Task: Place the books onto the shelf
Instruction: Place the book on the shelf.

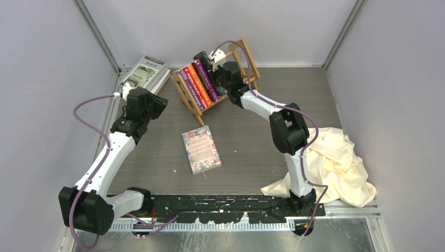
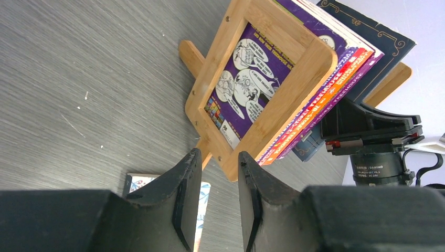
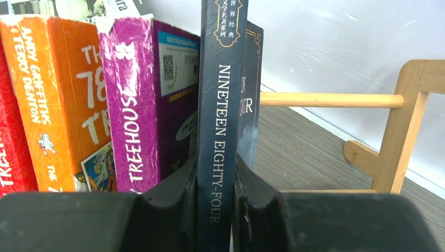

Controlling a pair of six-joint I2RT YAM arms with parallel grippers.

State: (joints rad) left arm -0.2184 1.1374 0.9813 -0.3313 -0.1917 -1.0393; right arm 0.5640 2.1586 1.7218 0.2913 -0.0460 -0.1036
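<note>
The light-wood shelf [image 1: 247,59] stands at the back of the table. Purple, orange and red books [image 1: 195,84] lean in its left half. My right gripper [image 3: 215,163] is shut on the spine of a dark blue book [image 3: 221,79] that stands upright in the shelf [image 3: 330,99] beside the purple one [image 3: 131,100]. A pink floral book [image 1: 201,149] lies flat mid-table. My left gripper [image 2: 219,155] is open and empty, hovering left of the shelf's end frame [image 2: 210,89]; the floral book's corner [image 2: 137,184] shows below it.
Larger grey and white books [image 1: 144,73] lie stacked at the back left corner. A cream cloth [image 1: 338,165] is heaped at the right by the right arm's base. Grey walls enclose the table on three sides.
</note>
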